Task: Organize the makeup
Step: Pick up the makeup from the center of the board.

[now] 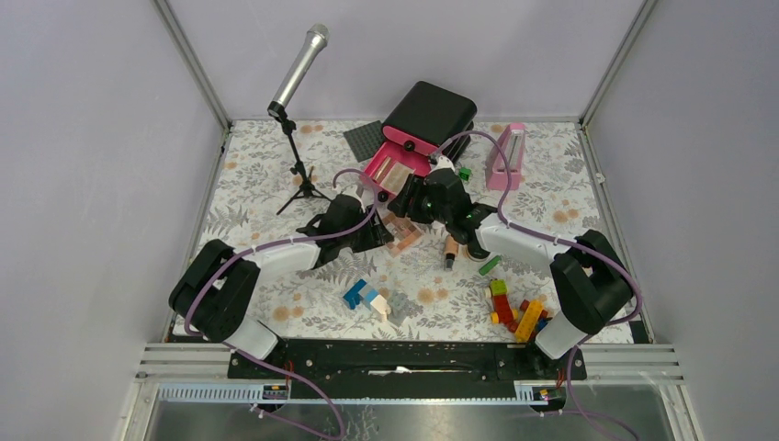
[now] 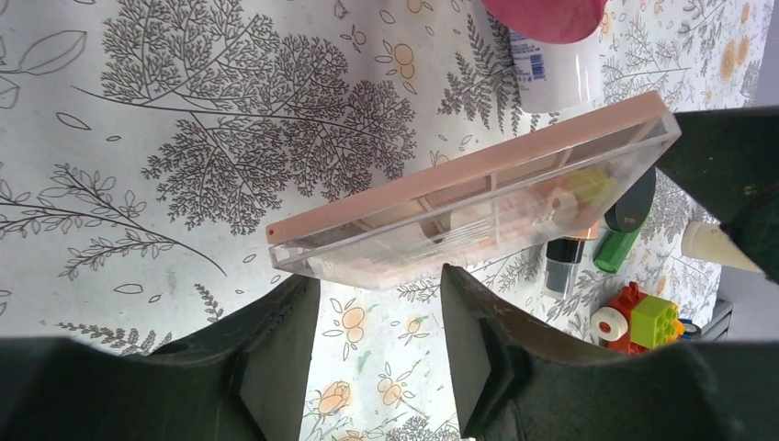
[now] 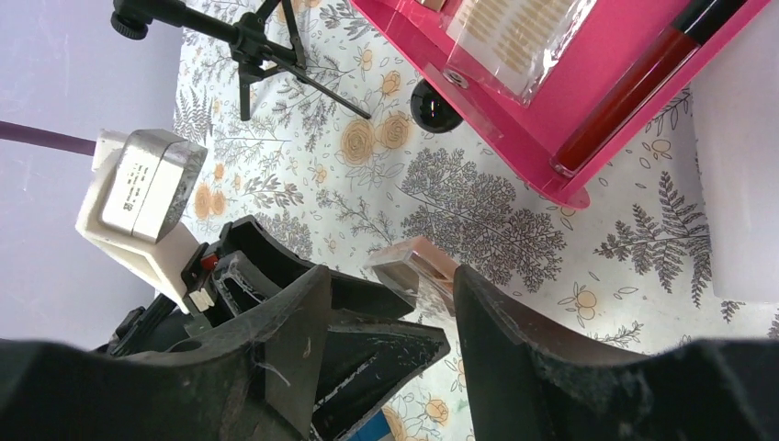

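A peach palette with a clear lid is held tilted above the floral cloth between both grippers. My left gripper holds the palette by its near edge. My right gripper is open, with one end of the palette at its tips beside the right finger. The pink organizer tray holds a red pencil and a clear packet. A round black knob sits on the tray's front. A white tube and a black-capped bottle lie nearby.
A microphone on a tripod stands at the back left. A pink metronome is at the back right. Bright bricks are piled near the right arm's base, and blue and white bricks lie in front. The organizer's black lid stands behind the tray.
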Controlling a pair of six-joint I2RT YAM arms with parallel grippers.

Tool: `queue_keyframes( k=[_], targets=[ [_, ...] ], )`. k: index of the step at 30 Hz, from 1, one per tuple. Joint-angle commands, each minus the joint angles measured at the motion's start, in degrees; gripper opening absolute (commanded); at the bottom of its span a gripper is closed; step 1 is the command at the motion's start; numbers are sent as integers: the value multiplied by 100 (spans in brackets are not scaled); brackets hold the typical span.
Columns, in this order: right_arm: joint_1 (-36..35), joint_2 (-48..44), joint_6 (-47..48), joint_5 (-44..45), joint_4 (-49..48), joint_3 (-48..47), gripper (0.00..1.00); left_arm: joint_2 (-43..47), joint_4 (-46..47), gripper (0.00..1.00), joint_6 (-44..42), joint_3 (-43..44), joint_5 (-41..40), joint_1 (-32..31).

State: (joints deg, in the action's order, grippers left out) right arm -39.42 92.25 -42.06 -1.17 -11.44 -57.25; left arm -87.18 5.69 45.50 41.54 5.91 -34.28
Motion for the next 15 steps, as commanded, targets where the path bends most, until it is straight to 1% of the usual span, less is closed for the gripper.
queue_keyframes(
  k=[1, 15],
  targets=[
    [-120, -151, -25, -388, -191, -122, 57, 54, 679, 51, 44, 401, 325, -87],
    [-116, -119, 25, -393, -98, -163, 56, 150, 533, 53, -12, 604, 192, -79]
  ],
)
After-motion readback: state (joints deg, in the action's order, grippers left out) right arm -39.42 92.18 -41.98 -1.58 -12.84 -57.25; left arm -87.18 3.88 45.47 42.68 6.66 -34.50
